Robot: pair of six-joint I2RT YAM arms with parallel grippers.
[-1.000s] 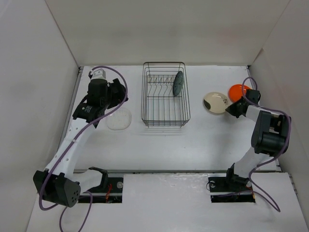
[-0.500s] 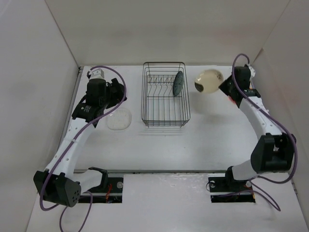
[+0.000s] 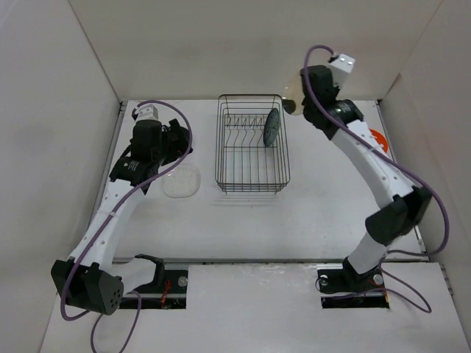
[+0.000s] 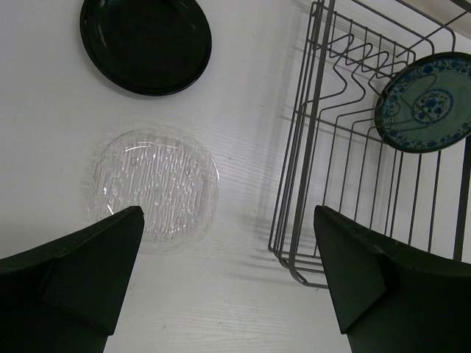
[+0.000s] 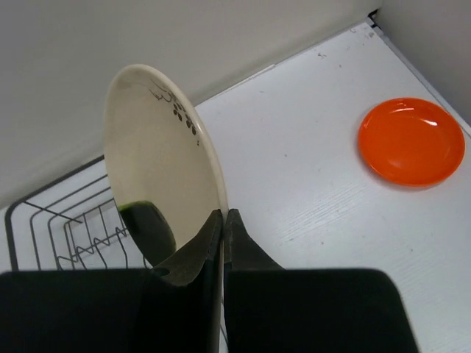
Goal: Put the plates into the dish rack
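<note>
Right gripper clamps the cream plate by its rim, orange plate right of the jaws; left gripper gapes, clear plate by one jaw, dish rack by the other.

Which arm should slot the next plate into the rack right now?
Right. The right pincer is shut on the cream plate, held on edge and raised near the dish rack's far right corner. The left pincer is open and empty above the clear plate, which lies flat.
</note>
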